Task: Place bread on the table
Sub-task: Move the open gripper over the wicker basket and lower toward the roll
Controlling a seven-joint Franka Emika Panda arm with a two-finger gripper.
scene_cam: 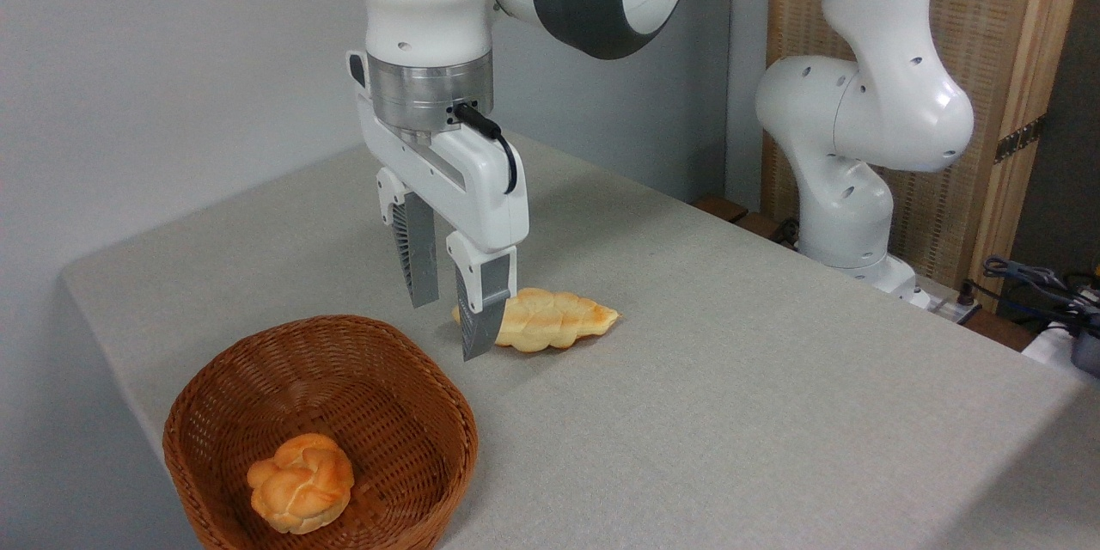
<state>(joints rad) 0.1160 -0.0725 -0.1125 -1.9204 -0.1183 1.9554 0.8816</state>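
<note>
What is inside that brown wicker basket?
One small round knotted bun lies on the floor of the wicker basket, toward its near left side. Nothing else shows inside, though the near wall hides a strip of the floor.

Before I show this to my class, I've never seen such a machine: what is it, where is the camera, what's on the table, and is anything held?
It is a white robot arm ending in a gripper with two grey jaws, open and empty. One fixed camera looks down across the table, which is covered in grey cloth. A wicker basket sits near the front edge with the bread, a small round knotted bun, inside. A longer braided loaf lies on the cloth, just behind the jaws. Nothing is held.
</note>
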